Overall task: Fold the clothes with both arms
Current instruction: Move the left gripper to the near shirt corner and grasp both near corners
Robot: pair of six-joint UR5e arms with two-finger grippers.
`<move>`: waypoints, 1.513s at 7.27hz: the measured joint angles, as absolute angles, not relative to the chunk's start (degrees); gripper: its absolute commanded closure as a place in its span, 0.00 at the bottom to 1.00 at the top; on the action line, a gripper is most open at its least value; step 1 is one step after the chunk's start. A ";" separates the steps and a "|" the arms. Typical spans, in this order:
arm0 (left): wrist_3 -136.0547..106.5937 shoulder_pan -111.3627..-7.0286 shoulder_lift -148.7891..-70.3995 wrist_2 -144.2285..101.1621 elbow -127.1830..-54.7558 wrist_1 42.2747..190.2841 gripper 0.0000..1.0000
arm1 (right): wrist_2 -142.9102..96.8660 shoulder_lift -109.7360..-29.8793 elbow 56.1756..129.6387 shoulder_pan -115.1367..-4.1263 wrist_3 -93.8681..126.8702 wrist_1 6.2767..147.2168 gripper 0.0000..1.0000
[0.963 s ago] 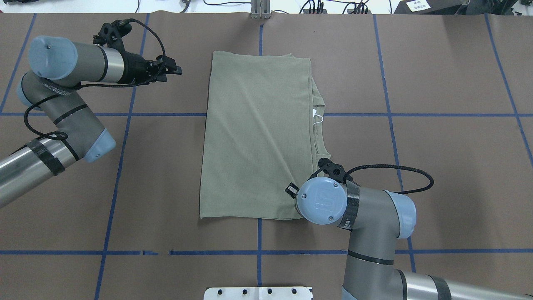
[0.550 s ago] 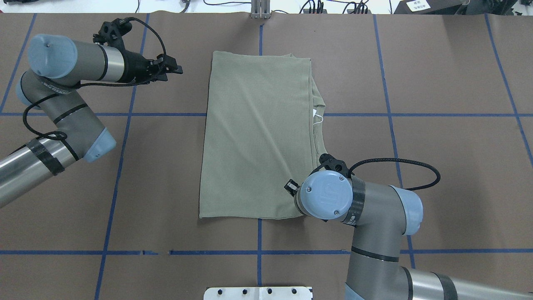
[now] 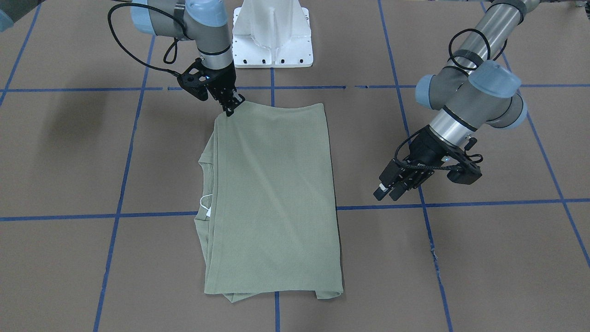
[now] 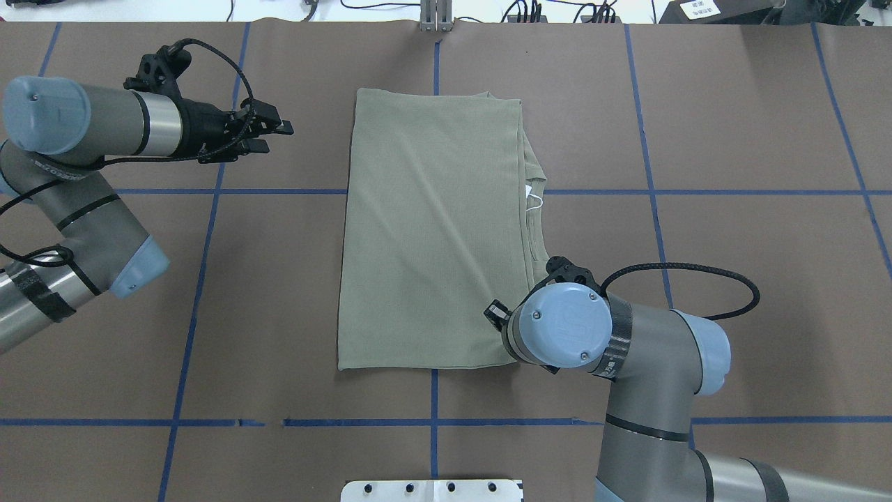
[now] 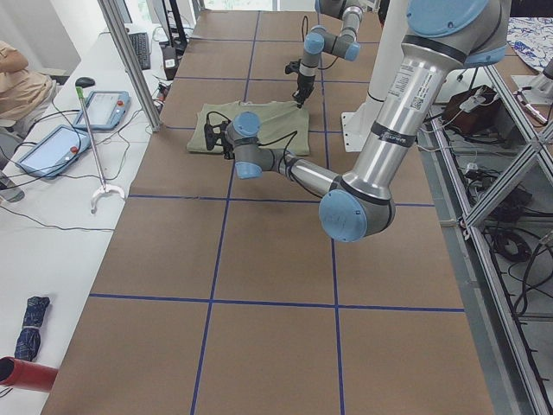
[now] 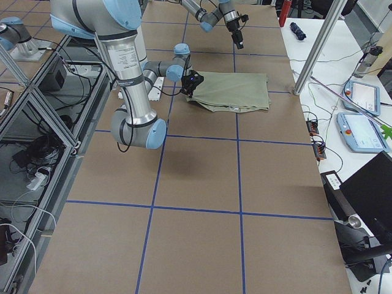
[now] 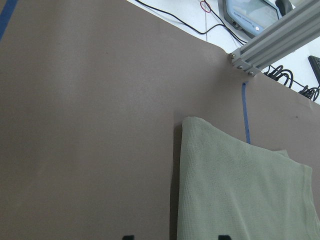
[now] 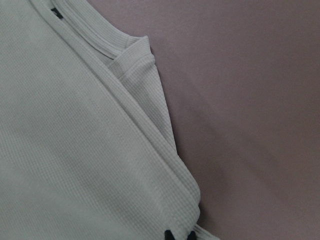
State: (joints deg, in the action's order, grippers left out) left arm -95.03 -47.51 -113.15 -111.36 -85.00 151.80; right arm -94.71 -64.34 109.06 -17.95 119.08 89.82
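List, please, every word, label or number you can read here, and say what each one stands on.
No text reads clearly.
Dark lettering on the left arm: blurred, unreadable.
White label at the overhead view's top right: too small.
Hang tag on the shirt: no legible print.

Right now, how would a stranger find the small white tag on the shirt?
On the brown table, the folded green shirt lies in the middle. Follow its long edge on the robot's right side, where the ribbed collar peeks out; the tag hangs there. It is the only white thing on the green cloth.
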 measured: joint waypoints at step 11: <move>-116.53 -13.55 -102.52 -85.63 -104.60 135.30 0.40 | -94.75 -65.16 110.13 -17.97 118.86 89.39 1.00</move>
